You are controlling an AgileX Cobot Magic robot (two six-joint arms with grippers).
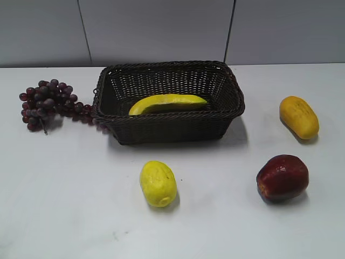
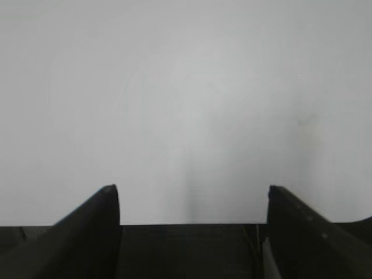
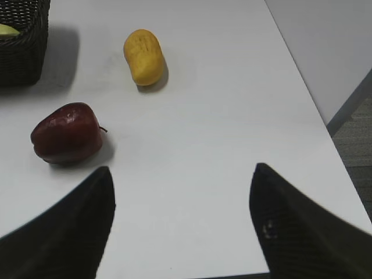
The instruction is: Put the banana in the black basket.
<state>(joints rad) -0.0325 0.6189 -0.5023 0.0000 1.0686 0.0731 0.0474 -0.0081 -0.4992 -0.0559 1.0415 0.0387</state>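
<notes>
The banana (image 1: 168,102), long, curved and yellow, lies inside the black basket (image 1: 161,128), which stands at the middle back of the white table. A corner of the basket (image 3: 23,55) and a sliver of the banana (image 3: 7,30) show at the top left of the right wrist view. My left gripper (image 2: 192,189) is open and empty over bare white table. My right gripper (image 3: 181,171) is open and empty near the table's right front, apart from the fruit. Neither gripper shows in the exterior view.
Dark grapes (image 1: 48,102) lie left of the basket. A short yellow lemon-like fruit (image 1: 157,183) lies in front of it. A red apple (image 1: 282,177) (image 3: 65,132) and an orange-yellow mango-like fruit (image 1: 298,116) (image 3: 143,57) lie at the right. The table's right edge (image 3: 317,110) drops to floor.
</notes>
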